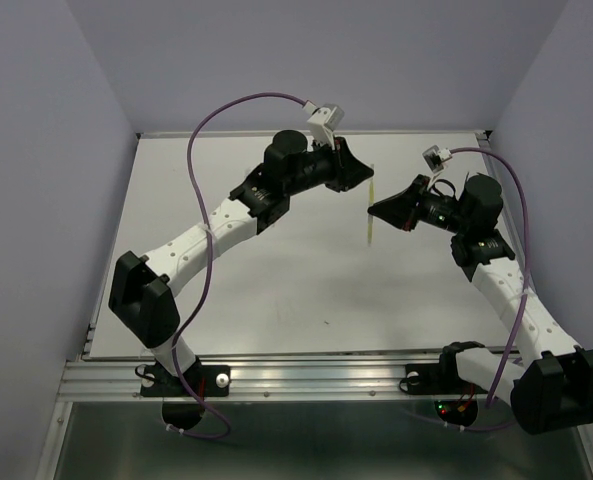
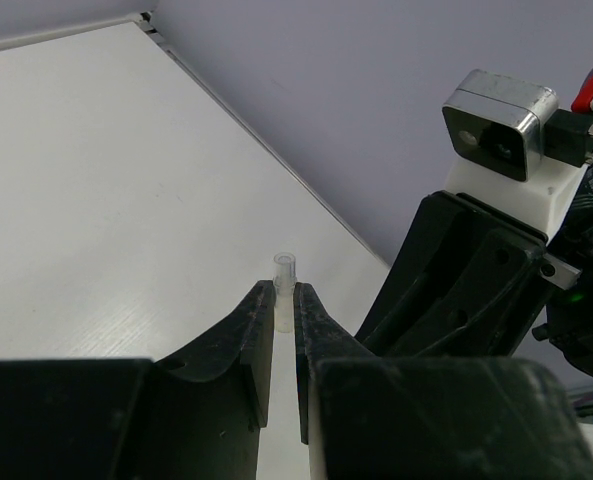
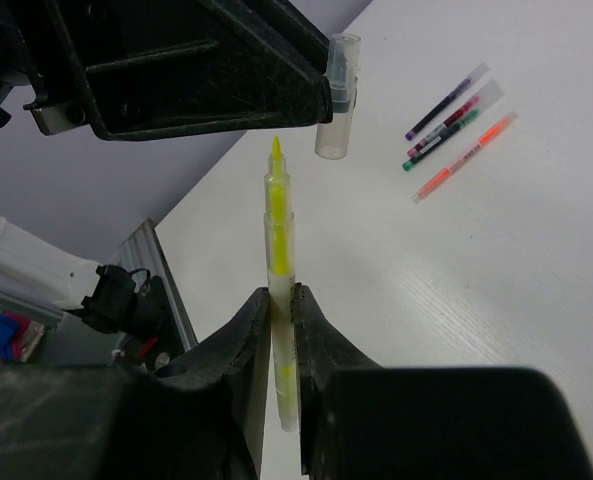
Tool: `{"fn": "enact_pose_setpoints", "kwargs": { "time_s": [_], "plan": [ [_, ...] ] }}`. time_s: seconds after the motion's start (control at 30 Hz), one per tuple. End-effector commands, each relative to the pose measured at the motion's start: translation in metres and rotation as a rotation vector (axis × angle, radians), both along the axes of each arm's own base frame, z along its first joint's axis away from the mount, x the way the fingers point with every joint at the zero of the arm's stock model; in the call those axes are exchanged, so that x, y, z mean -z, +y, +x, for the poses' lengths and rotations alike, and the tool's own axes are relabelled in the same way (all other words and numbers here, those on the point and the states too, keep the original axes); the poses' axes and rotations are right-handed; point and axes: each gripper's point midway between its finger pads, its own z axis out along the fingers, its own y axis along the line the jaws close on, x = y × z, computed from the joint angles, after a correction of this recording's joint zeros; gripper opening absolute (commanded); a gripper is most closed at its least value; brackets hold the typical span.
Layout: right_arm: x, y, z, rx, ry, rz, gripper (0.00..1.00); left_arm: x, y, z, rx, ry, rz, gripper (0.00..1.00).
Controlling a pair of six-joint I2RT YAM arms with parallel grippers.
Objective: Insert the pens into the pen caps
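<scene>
Cap (image 3: 336,95) in left hand (image 2: 285,297); yellow pen (image 3: 279,240) beside.

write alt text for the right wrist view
The right hand grips a pale yellow pen, its tip near but not inside a clear cap held by the left hand. Four more pens lie together on the white table behind.

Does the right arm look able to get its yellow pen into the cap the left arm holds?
Probably yes: the yellow pen points toward the cap with nothing between; its tip sits beside it, not yet aligned.
</scene>
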Motion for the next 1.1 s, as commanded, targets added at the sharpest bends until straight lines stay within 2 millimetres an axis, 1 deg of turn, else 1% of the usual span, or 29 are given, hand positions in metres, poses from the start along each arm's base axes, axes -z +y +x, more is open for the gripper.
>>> {"fn": "enact_pose_setpoints", "kwargs": {
  "time_s": [0.0, 0.17, 0.4, 0.63, 0.67, 1.07],
  "plan": [
    [-0.027, 0.001, 0.005, 0.013, -0.095, 0.016, 0.03, -0.025, 0.002, -0.004, 0.039, -0.059, -0.063, 0.00],
    [-0.020, 0.003, 0.005, -0.008, -0.065, 0.013, 0.03, -0.028, 0.006, -0.002, 0.031, -0.054, -0.079, 0.00],
    [-0.015, 0.004, 0.003, -0.029, -0.057, 0.000, 0.03, -0.031, 0.008, -0.002, 0.031, -0.062, -0.086, 0.00],
    [-0.013, 0.005, 0.005, -0.039, -0.048, -0.001, 0.03, -0.032, 0.005, -0.004, 0.053, -0.063, -0.088, 0.00],
    [-0.012, 0.005, 0.006, -0.038, -0.045, -0.001, 0.03, -0.029, 0.004, -0.004, 0.056, -0.060, -0.085, 0.00],
    [-0.019, 0.002, 0.010, 0.008, -0.074, -0.003, 0.03, -0.024, 0.003, -0.003, 0.059, -0.051, -0.073, 0.00]
  ]
}}
